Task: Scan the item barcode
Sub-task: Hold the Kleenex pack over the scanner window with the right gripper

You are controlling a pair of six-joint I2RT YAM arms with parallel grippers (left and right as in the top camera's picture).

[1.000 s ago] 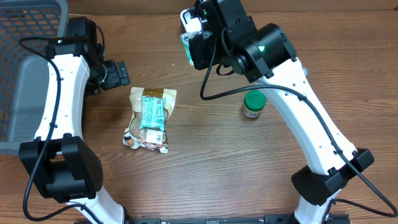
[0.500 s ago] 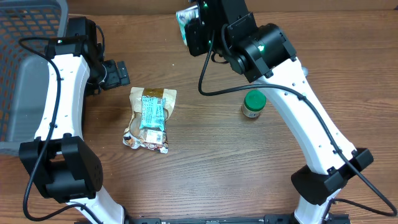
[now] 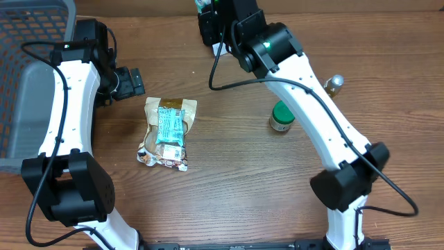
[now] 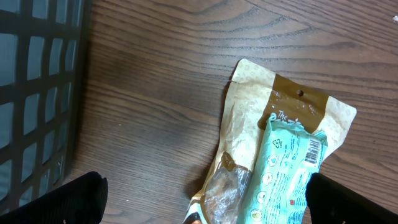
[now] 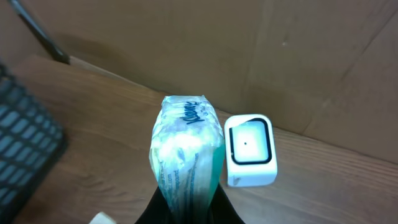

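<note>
Holding packet (image 5: 186, 152) by scanner (image 5: 250, 148), jar (image 3: 282, 117), snack bags (image 3: 166, 132), basket (image 3: 35, 28)

The left arm (image 3: 62, 104) runs up the left side of the overhead frame and bends at the top. The left end effector (image 3: 135, 83) points down above the bench (image 3: 229, 173), jaws spread wide. The right arm (image 3: 312, 118) stretches diagonally from lower right to top centre. There the right end effector (image 3: 208, 14) is clamped tight on a packet (image 5: 186, 149).
</note>
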